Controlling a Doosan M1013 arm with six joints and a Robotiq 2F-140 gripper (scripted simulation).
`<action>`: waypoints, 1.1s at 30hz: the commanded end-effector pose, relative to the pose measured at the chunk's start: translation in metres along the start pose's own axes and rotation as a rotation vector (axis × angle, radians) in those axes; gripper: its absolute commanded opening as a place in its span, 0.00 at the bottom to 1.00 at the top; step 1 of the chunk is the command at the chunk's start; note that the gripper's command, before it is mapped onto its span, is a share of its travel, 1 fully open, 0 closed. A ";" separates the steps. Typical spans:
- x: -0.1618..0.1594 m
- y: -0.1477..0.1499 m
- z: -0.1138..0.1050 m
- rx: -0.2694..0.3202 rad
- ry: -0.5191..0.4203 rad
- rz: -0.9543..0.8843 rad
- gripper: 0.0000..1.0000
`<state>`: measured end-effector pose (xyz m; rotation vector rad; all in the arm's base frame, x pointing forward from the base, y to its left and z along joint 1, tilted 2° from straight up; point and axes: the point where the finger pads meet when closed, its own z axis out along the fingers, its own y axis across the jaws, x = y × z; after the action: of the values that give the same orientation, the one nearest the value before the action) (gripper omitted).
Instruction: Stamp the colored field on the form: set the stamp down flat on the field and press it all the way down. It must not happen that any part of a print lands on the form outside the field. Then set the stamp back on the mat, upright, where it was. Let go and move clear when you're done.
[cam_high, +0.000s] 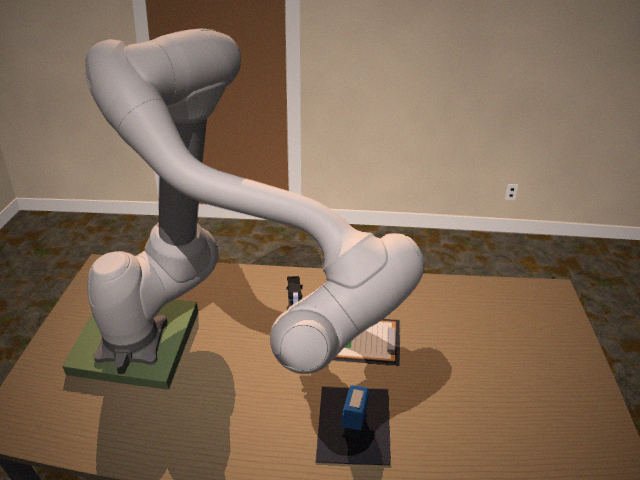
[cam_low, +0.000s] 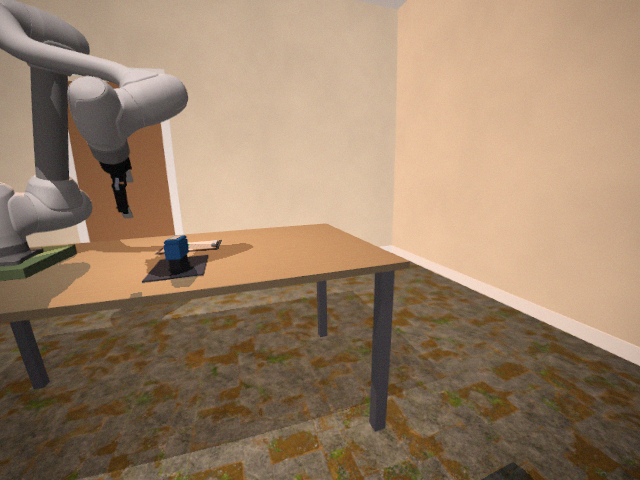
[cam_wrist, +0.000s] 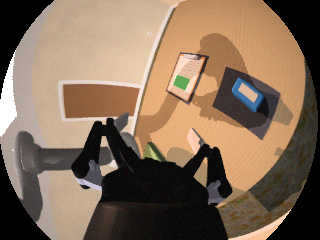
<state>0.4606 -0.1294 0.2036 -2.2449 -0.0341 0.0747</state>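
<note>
The blue stamp (cam_high: 355, 406) with a tan top stands upright on the dark mat (cam_high: 353, 426) near the table's front edge. It also shows in the exterior view (cam_low: 175, 248) and in the wrist view (cam_wrist: 248, 95). The form on its clipboard (cam_high: 373, 342) lies behind the mat, mostly hidden by the arm in the top view. In the wrist view the form (cam_wrist: 187, 76) shows its green field (cam_wrist: 182, 82). My gripper (cam_low: 123, 198) hangs well above the table, behind the form, pointing down. It is open and empty, with its fingers spread wide in the wrist view.
The arm's base stands on a green plate (cam_high: 134, 338) at the table's left. The arm's forearm and wrist (cam_high: 351, 304) hang over the form. A brown door (cam_low: 129, 206) is in the wall behind the table.
</note>
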 end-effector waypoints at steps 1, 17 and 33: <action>0.031 0.033 -0.014 -0.151 -0.101 -0.212 1.00; 0.121 0.113 -0.059 -0.733 -0.479 -1.033 1.00; 0.138 0.127 -0.067 -0.826 -0.539 -1.164 1.00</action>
<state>0.6024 -0.2546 0.1402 -2.5276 -1.9041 0.0262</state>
